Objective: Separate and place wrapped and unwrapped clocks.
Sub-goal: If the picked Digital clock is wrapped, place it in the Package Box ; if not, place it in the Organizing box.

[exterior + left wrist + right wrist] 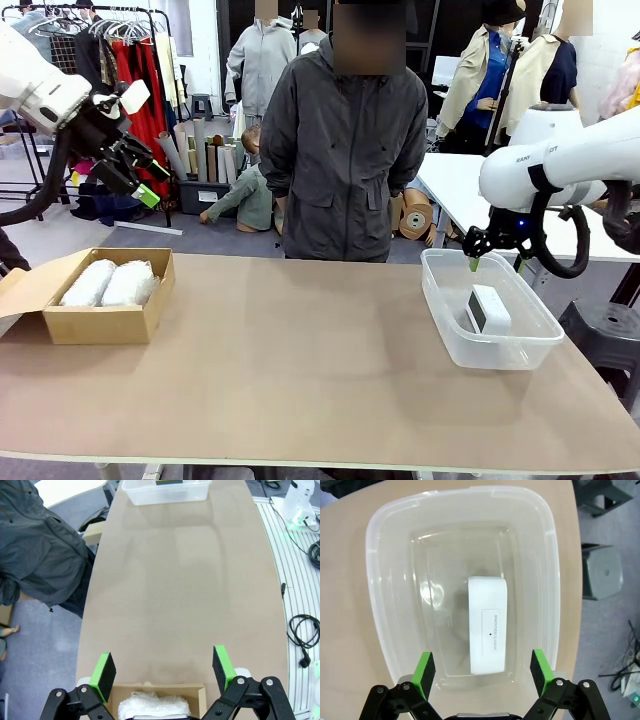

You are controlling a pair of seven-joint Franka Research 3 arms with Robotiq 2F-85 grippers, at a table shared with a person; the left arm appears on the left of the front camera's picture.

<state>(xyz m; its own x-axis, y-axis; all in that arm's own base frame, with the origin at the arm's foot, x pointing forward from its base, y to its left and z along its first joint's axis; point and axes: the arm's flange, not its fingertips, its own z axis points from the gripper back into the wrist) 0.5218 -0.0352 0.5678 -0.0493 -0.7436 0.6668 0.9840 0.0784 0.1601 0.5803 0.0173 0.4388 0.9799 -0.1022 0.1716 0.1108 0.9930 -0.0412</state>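
Two bubble-wrapped clocks (110,283) lie side by side in an open cardboard box (100,322) at the table's left; one wrapped clock (155,706) shows under my left gripper (162,669), which is open and raised well above the box. My left gripper (135,165) hangs high at the far left in the front view. The bare white clock (488,631) lies in a clear plastic tub (385,610) at the right, free of my fingers. My right gripper (485,666) is open just above it. In the front view the clock (488,309) sits in the tub (500,350) below my right gripper (497,263).
A person in a grey jacket (345,150) stands at the far side of the table, hands down. The brown tabletop (300,370) stretches between box and tub. A stool (602,572) stands beyond the table's right edge, and cables (302,635) lie on the floor.
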